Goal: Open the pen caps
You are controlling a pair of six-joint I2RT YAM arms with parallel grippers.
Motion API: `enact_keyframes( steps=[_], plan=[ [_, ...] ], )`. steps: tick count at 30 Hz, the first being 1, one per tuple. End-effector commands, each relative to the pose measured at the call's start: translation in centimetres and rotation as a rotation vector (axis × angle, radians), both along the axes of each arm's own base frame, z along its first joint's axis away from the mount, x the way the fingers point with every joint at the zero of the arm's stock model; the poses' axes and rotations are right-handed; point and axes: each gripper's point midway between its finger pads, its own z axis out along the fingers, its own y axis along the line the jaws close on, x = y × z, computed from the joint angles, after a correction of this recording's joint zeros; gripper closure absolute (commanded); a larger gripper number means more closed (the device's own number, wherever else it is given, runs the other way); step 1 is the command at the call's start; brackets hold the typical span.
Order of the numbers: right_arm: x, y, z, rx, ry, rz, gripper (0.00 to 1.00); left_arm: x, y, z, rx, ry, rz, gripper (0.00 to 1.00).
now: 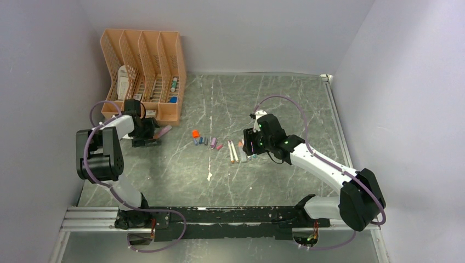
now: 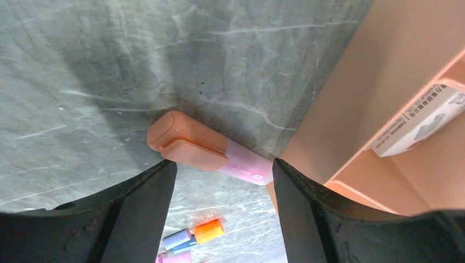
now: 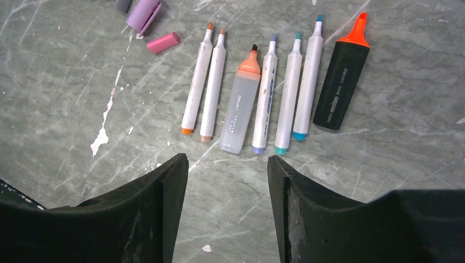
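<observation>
One capped pen: peach cap (image 2: 186,143) sits on the pink highlighter (image 2: 248,167), which lies on the table beside the orange organizer (image 2: 351,98).
Left gripper (image 2: 224,165): jaws spread over that highlighter, holding nothing.
Right gripper (image 3: 227,164): jaws spread and empty, above the row of uncapped pens (image 3: 263,87).
Loose caps (image 1: 205,140): grouped mid-table.
My plan: I'd clamp the cap, not the barrel, so the barrel stays exposed for the other arm's pull.

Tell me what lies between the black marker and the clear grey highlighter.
Three white pens, side by side and uncapped, lie between the black marker and the grey highlighter; the right wrist view shows it clearly.
</observation>
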Motion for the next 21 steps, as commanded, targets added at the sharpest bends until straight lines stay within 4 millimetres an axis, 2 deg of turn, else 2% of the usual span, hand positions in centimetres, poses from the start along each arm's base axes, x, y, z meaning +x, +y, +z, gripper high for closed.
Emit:
enact_keyframes(
  steps=[1,5,12,21],
  plan=[
    [0.2,0.2,0.5,0.006,-0.022,0.012,0.45,-4.5,1.3,-4.0,0.023,0.226,0.053,0.24],
    [0.1,0.3,0.3,0.009,-0.019,0.015,0.45,-5.6,1.9,-4.3,0.042,0.271,0.041,0.29],
    [0.1,0.6,0.2,0.018,-0.018,0.027,0.45,-7.8,3.1,-4.7,0.103,0.344,-0.014,0.43],
    [0.1,0.9,0.5,0.035,-0.019,0.040,0.45,-9.8,3.3,-5.0,0.176,0.363,-0.142,0.64]
  ],
)
